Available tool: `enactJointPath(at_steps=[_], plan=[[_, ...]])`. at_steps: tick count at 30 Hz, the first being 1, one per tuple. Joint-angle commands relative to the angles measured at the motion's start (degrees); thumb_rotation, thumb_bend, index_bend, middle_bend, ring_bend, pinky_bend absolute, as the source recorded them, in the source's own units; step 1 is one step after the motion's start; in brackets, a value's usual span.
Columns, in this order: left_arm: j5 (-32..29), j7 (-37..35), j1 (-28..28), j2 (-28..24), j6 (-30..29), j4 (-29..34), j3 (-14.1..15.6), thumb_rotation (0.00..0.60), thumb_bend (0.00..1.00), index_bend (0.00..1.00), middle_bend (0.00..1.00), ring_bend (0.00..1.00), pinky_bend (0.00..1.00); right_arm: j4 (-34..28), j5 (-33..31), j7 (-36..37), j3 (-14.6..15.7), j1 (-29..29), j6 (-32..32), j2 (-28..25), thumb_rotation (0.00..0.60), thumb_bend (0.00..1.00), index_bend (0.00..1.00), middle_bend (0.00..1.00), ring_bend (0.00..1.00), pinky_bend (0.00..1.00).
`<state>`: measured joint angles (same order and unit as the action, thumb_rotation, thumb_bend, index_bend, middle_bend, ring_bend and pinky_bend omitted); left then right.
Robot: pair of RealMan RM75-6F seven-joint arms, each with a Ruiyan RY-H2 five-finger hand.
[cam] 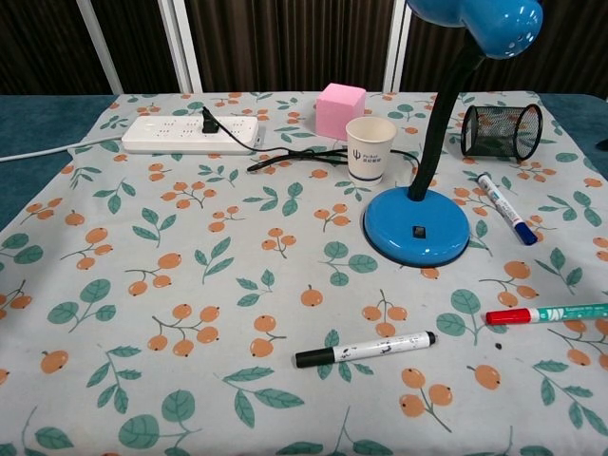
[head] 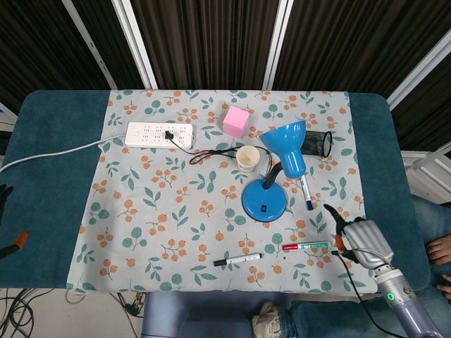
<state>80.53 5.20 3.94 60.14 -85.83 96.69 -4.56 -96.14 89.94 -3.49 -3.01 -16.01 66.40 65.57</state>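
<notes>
Dark curtains back a blue table (head: 49, 141) spread with a floral cloth (head: 176, 204). The red-capped marker (head: 306, 246) lies flat, its long axis left-right, just front of the blue lamp's base (head: 263, 201). The right hand (head: 361, 239) hovers just right of the marker's green end, holding nothing; whether its fingers are spread or curled I cannot tell. The left hand (head: 3, 194), barely visible, is far off.

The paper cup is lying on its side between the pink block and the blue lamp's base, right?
Not quite. The paper cup stands upright, mouth up, as the chest view shows. It does sit between the pink block and the blue lamp's base.
</notes>
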Motion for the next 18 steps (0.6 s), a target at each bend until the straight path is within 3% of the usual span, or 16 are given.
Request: enactJointPath(at_steps=[1,10,18], plan=[[-0.1,0.0,0.0,0.0,0.1,-0.1,0.0,0.600,0.28,0.07,0.06,0.00,0.07,-3.5,-2.4,-3.3,-0.6,-3.4,-5.2,1.6,0.600,0.71,0.03,0.64,0.71,0.57],[-0.4,0.4,0.4,0.0,1.3,0.1,0.3,0.600,0.28,0.07,0.06,0.00,0.07,-4.6,-10.6,-7.9,-3.2,-9.5,-14.1,7.1,0.600,0.75,0.03,0.69,0.76,0.67],[-0.9,0.4,0.5,0.1,1.6,0.0,0.1,0.600,0.28,0.07,0.06,0.00,0.07,-2.9,-16.7,-13.0,-5.0,-13.4,-17.1,11.9,0.600,0.75,0.03,0.71,0.78,0.74]])
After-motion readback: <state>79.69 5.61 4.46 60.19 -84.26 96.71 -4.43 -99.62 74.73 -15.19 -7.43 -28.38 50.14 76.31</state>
